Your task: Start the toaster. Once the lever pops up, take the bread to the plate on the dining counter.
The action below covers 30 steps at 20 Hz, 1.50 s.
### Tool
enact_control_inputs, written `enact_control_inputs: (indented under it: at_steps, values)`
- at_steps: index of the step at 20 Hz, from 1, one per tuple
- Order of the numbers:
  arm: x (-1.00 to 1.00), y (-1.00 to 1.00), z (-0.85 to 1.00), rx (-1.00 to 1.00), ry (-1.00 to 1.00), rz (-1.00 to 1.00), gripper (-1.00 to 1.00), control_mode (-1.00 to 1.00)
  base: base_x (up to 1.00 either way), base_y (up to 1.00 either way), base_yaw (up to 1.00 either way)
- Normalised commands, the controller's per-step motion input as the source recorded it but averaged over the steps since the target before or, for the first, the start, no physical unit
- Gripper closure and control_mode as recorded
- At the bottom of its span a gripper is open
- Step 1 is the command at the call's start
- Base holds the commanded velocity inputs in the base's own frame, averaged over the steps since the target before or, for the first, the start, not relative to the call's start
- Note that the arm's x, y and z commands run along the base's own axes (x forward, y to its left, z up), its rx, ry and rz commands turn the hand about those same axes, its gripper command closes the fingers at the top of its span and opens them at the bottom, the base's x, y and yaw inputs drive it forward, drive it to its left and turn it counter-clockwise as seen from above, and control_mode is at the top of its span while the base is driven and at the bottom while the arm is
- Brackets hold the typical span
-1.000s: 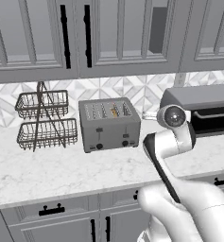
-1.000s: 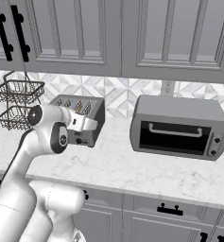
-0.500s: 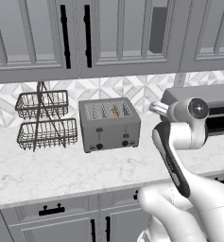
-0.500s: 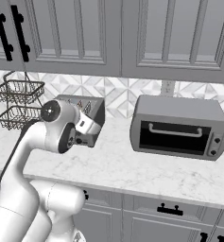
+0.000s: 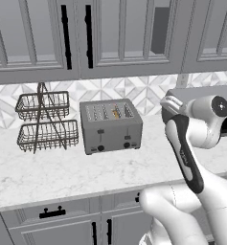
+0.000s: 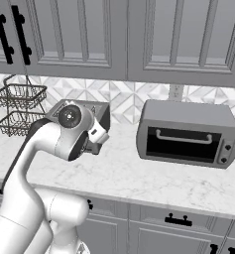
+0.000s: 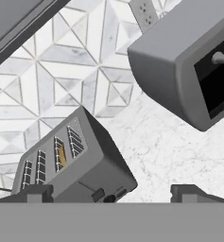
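Simulated kitchen: grey panelled cabinets above, a white marble counter [image 5: 48, 174] below, patterned tile behind. On the counter, at about 12 o'clock from the base, a boxy grey toaster [image 5: 111, 125] with two small black levers on its front. Golden-tan bread [image 5: 116, 113] sunk in one slot, third from the left. At 9 o'clock of the toaster, a two-tier wire basket [image 5: 44, 123]; at 3 o'clock, a grey toaster oven [image 6: 187, 134].

Gripper [image 7: 111, 194] raised well short of the toaster, tilted. Fingertips [image 7: 34, 193] spread wide, holding nothing, touching nothing.

Likely risk: with the hand rolled like this, a careless descent could miss the small lever — or push the wrong one and leave the bread's slot cold.
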Motion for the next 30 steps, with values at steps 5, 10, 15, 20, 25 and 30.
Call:
enact_control_inputs:
  at_steps: [5,10,15,20,25,30]
  values:
    - [0.0,0.0,0.0,0.0,0.0,0.0,-1.0,-1.0,0.0,0.0,0.0]
    - [0.0,0.0,0.0,0.0,0.0,0.0,-1.0,-1.0,0.0,0.0,0.0]
    - [0.0,0.0,0.0,0.0,0.0,0.0,-1.0,-1.0,0.0,0.0,0.0]
    - [0.0,0.0,0.0,0.0,0.0,0.0,-1.0,-1.0,0.0,0.0,0.0]
    - [0.0,0.0,0.0,0.0,0.0,0.0,-1.0,-1.0,0.0,0.0,0.0]
    - [0.0,0.0,0.0,0.0,0.0,0.0,-1.0,-1.0,0.0,0.0,0.0]
